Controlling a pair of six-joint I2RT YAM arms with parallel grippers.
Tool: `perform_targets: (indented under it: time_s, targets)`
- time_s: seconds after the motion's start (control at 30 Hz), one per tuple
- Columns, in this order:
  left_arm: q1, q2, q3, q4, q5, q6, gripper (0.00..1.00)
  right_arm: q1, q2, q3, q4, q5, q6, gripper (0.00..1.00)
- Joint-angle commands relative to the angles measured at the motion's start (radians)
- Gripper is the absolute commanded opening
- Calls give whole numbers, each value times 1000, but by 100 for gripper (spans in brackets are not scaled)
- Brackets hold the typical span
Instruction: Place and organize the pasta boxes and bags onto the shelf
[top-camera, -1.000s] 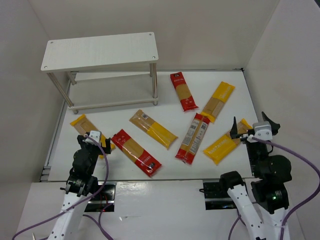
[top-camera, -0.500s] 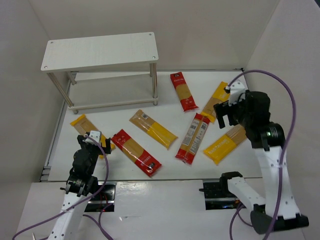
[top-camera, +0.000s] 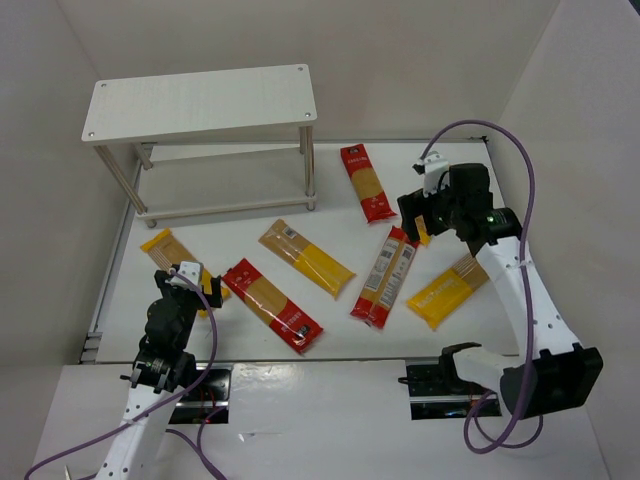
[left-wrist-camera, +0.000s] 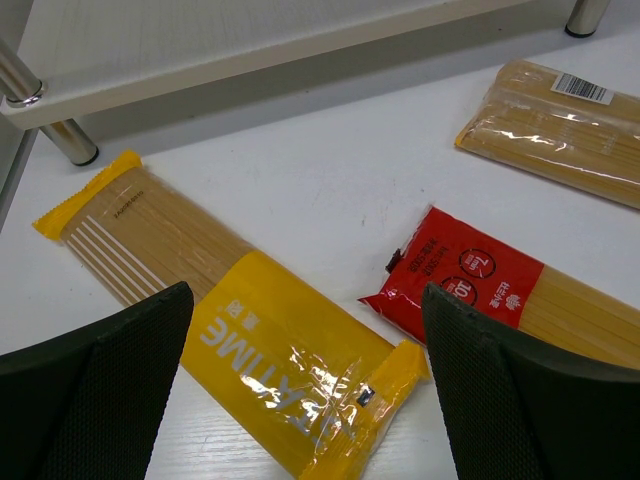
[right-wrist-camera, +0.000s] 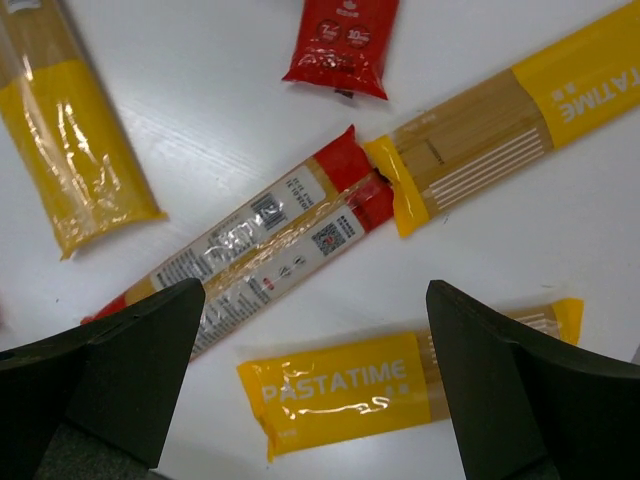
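Observation:
The white shelf (top-camera: 200, 100) stands at the far left with its top board bare. Seven pasta packs lie flat on the table: a red pack (top-camera: 367, 182), a yellow pack (top-camera: 444, 190), a red twin pack (top-camera: 385, 277), a yellow pack (top-camera: 448, 290), a yellow-orange pack (top-camera: 307, 258), a red pack (top-camera: 272, 305) and a yellow pack (top-camera: 165, 245). My left gripper (top-camera: 190, 278) is open and empty, low over the near end of that yellow pack (left-wrist-camera: 250, 340). My right gripper (top-camera: 424, 214) is open and empty, high above the twin pack (right-wrist-camera: 250, 245) and the near yellow pack (right-wrist-camera: 370, 390).
The shelf's lower rail (left-wrist-camera: 250, 50) and a silver leg (left-wrist-camera: 45, 130) lie just beyond the left gripper. White walls close in the table on the left, back and right. The purple cable of the right arm (top-camera: 520, 190) loops above it.
My right arm has come down from higher over the right packs and swung left and forward over the packs at the middle right. The left arm has not moved. No pack has moved.

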Motion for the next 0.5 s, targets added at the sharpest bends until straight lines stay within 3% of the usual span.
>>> perform_targets:
  time_s: [0.0,0.3,0.47]
  targets:
    - [-3,-119,-34,26,-9,-23,100,9,67,-33,207,65,65,100]
    - [-3,-119,-34,26,-9,-23,100,18,450,88,259,0,74,100]
    - [-3,-119,-34,26,-9,-23,100,39,579,153,341,25,50,100]
